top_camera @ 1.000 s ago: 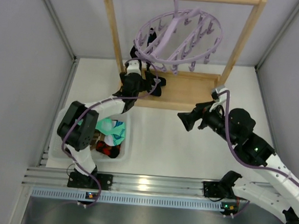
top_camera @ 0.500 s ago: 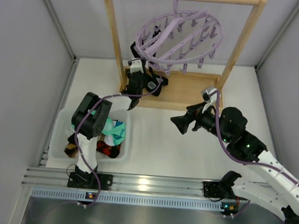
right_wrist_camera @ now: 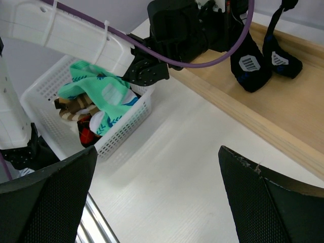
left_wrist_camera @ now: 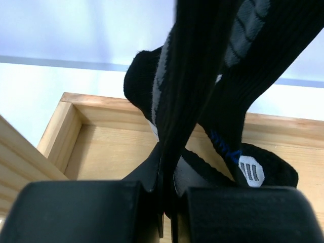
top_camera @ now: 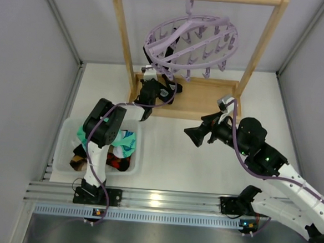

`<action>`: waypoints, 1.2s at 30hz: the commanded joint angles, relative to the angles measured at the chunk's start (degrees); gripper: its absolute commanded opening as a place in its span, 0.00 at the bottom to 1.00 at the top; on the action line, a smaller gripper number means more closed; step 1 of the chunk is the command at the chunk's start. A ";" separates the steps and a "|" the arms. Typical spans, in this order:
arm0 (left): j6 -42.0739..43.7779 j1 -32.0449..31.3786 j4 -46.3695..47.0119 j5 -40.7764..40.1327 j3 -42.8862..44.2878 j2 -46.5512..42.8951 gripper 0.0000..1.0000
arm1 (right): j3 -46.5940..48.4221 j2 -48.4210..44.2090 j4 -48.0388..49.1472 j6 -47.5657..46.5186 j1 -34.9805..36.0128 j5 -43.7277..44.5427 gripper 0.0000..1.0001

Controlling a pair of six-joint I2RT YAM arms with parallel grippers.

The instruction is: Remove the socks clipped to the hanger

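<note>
Since a second ago the left arm's elbow has stayed over the white plastic mesh basket (top_camera: 67, 130), the left gripper has closed below the lilac ring-shaped plastic hanger (top_camera: 193, 37), and the right gripper (top_camera: 193, 136) has barely moved.

The left gripper (left_wrist_camera: 169, 202) has its jaws pressed together on a fold of the black ribbed sock with grey panels (left_wrist_camera: 202, 76). The sock still hangs from the hanger's left side over the base of the light wooden rack frame (top_camera: 124, 30). We judge a steady pull down and toward the basket is best, with the pinch kept firm so the fabric does not slip. A slow pull should also keep the ring from swinging.

The right jaws are spread and empty, above the white tabletop (right_wrist_camera: 167, 167). Mint-green socks (right_wrist_camera: 101, 88) already lie in the basket.

The sock's white patch with dark bars and its small blue mark carry no writing we can read.
</note>
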 commanded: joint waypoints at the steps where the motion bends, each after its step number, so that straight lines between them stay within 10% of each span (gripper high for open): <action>1: -0.60 -0.67 6.19 -1.51 -2.24 -4.81 0.00 | 0.00 -1.05 3.69 -0.61 -0.90 -0.26 0.99; 20: 3.70 -21.93 6.80 -14.95 -27.65 -36.98 0.00 | 1.76 -10.10 0.18 1.58 -0.90 3.78 0.99; 36: 14.76 -49.52 6.45 -34.99 -25.66 -31.12 0.00 | 13.08 -14.15 -14.58 2.99 -0.90 12.03 0.99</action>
